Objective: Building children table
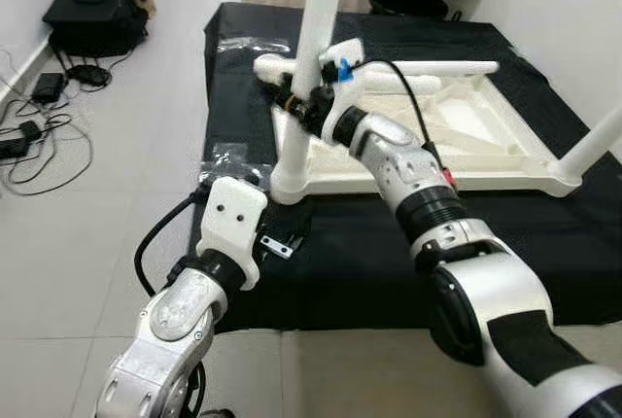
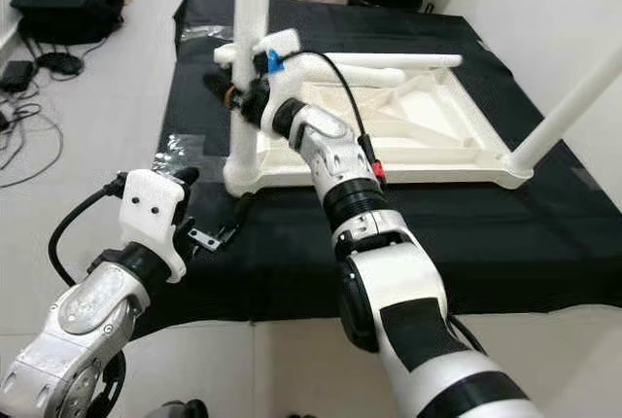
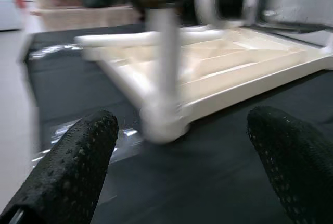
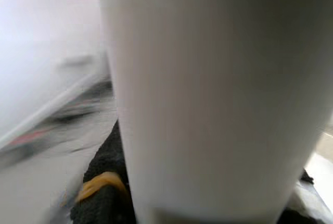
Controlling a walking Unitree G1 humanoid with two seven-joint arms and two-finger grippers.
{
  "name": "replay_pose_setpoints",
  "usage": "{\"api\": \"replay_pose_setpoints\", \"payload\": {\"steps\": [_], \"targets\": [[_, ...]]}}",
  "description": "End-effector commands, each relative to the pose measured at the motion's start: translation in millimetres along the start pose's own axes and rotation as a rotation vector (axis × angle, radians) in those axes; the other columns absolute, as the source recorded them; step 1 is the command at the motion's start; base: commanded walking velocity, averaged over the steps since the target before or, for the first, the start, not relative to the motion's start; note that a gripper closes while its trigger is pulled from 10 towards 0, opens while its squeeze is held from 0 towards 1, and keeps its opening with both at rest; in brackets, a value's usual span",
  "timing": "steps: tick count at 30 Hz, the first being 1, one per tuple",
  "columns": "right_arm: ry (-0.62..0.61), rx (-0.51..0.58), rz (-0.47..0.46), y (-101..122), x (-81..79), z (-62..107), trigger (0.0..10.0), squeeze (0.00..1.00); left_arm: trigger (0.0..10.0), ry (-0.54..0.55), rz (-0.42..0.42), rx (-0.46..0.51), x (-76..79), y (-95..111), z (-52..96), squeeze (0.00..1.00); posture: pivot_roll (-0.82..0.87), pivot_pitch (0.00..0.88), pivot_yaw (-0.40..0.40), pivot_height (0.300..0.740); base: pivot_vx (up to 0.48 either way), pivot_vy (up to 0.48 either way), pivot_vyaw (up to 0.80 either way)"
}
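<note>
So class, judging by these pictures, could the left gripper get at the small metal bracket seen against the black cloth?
No. The metal bracket is part of the open left gripper itself; the right gripper is busy on the upright leg.

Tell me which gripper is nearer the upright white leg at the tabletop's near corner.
Right. The right gripper is clamped on the upright white leg, partway up it. The left gripper hangs open short of the leg's base, over the black cloth, touching nothing.
</note>
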State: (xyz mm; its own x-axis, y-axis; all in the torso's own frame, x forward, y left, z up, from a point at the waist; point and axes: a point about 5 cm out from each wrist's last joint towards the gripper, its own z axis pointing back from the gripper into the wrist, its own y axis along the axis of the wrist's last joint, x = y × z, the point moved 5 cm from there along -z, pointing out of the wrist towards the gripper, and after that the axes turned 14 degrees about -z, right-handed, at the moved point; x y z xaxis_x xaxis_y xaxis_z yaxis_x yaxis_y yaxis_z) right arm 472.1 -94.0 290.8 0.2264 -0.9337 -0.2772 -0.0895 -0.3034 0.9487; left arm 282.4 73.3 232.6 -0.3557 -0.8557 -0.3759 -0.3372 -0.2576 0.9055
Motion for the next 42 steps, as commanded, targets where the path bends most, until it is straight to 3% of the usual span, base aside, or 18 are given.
{"api": "replay_pose_setpoints", "payload": {"steps": [1, 2, 4, 8, 9, 10, 11, 15, 16, 17, 18, 21, 27, 28, 31, 35, 39, 42], "targets": [[-0.373, -0.02, 0.045, -11.8, 70.4, 15.5, 0.0, 0.0, 10.0, 0.006, -0.014, -0.003, -1.5, -1.2, 0.3, 0.0, 0.09, 0.169, -0.139, 0.74, 0.0, 0.0, 0.0], [-0.47, 0.005, 0.02, -11.7, 83.4, 21.9, 0.0, 0.0, 10.0, 0.008, -0.015, 0.0, -2.0, -0.4, -0.6, 0.0, 0.09, 0.17, -0.14, 0.74, 0.0, 0.0, 0.0], [-0.529, 0.022, -0.006, -12.6, 89.8, 26.1, 0.0, 0.0, 10.0, 0.009, -0.017, 0.002, -2.3, 0.2, -1.2, 0.0, 0.09, 0.173, -0.141, 0.74, 0.0, 0.0, 0.0], [-0.565, 0.043, -0.043, -14.1, 86.5, 28.0, 0.0, 0.0, 10.0, 0.01, -0.018, 0.005, -2.2, 1.3, -1.7, 0.0, 0.09, 0.176, -0.138, 0.74, 0.0, 0.0, 0.0], [-0.523, 0.039, -0.046, -15.2, 74.3, 24.3, 2.4, 0.0, 10.0, 0.009, -0.016, 0.006, -1.9, 1.6, -1.6, 0.0, 0.09, 0.176, -0.138, 0.74, 0.0, 0.0, 0.0], [-0.386, 0.025, -0.08, -16.2, 44.8, 14.5, 10.0, 0.0, 10.0, 0.004, -0.016, 0.006, -0.8, 1.5, -1.2, 0.0, 0.09, 0.176, -0.138, 0.74, 0.0, 0.0, 0.0], [-0.33, 0.018, -0.089, -16.0, 33.0, 10.8, 10.0, 0.0, 10.0, 0.003, -0.016, 0.005, -0.6, 1.4, -1.0, 0.0, 0.09, 0.176, -0.138, 0.74, 0.0, 0.0, 0.0], [-0.224, 0.03, -0.107, -10.6, 13.3, 5.0, 10.0, 0.0, 10.0, 0.002, -0.016, 0.004, -0.3, 1.1, -1.1, 0.0, 0.09, 0.175, -0.139, 0.74, 0.0, 0.0, 0.0], [-0.181, 0.032, -0.113, -7.0, 8.1, 2.8, 10.0, 0.79, 10.0, 0.002, -0.015, 0.005, -0.3, 1.1, -1.3, 0.0, 0.09, 0.175, -0.14, 0.74, 0.0, 0.0, 0.0], [-0.156, 0.034, -0.117, -4.7, 5.1, 1.5, 10.0, 0.79, 10.0, 0.003, -0.015, 0.005, -0.2, 1.1, -1.4, 0.0, 0.09, 0.175, -0.14, 0.74, 0.0, 0.0, 0.0], [-0.16, 0.042, -0.11, -0.7, 7.9, 1.2, 10.0, 1.0, 10.0, 0.003, -0.014, 0.006, 0.0, 1.3, -1.5, 0.0, 0.09, 0.171, -0.141, 0.74, 0.0, 0.0, 0.0], [-0.155, 0.054, -0.111, 7.4, 14.9, 0.8, 10.0, 1.0, 10.0, 0.003, -0.013, 0.007, 0.5, 1.4, -1.6, 0.0, 0.09, 0.168, -0.141, 0.74, 0.0, 0.0, 0.0], [-0.031, 0.038, -0.165, 15.3, 12.5, -0.2, 10.0, 1.0, 10.0, 0.0, -0.014, 0.007, 0.9, 1.0, -1.5, 0.0, 0.09, 0.163, -0.137, 0.74, 0.0, 0.0, 0.0], [0.018, 0.018, -0.186, 15.0, 11.7, 0.1, 10.0, 1.0, 10.0, 0.0, -0.014, 0.007, 1.1, 1.0, -1.5, 0.0, 0.09, 0.157, -0.136, 0.74, 0.0, 0.0, 0.0], [0.319, -0.05, -0.168, 12.1, -7.0, 8.5, 10.0, 1.0, 10.0, -0.002, -0.018, 0.009, 1.2, 1.4, -1.3, 0.0, 0.09, 0.152, -0.134, 0.74, 0.0, 0.0, 0.0], [0.465, -0.08, -0.142, 8.5, -17.6, 16.5, 10.0, 1.0, 10.0, -0.003, -0.019, 0.011, 1.2, 1.6, -1.3, 0.0, 0.09, 0.148, -0.132, 0.74, 0.0, 0.0, 0.0], [0.728, -0.102, -0.096, 3.4, -35.4, 37.4, 10.0, 1.0, 10.0, -0.004, -0.021, 0.014, 1.1, 2.3, -1.8, 0.0, 0.09, 0.145, -0.131, 0.74, 0.0, 0.0, 0.0], [0.806, -0.105, -0.092, 2.7, -39.9, 44.9, 10.0, 1.0, 10.0, -0.004, -0.023, 0.015, 0.9, 2.4, -1.8, 0.0, 0.09, 0.144, -0.132, 0.74, 0.0, 0.0, 0.0]]}}
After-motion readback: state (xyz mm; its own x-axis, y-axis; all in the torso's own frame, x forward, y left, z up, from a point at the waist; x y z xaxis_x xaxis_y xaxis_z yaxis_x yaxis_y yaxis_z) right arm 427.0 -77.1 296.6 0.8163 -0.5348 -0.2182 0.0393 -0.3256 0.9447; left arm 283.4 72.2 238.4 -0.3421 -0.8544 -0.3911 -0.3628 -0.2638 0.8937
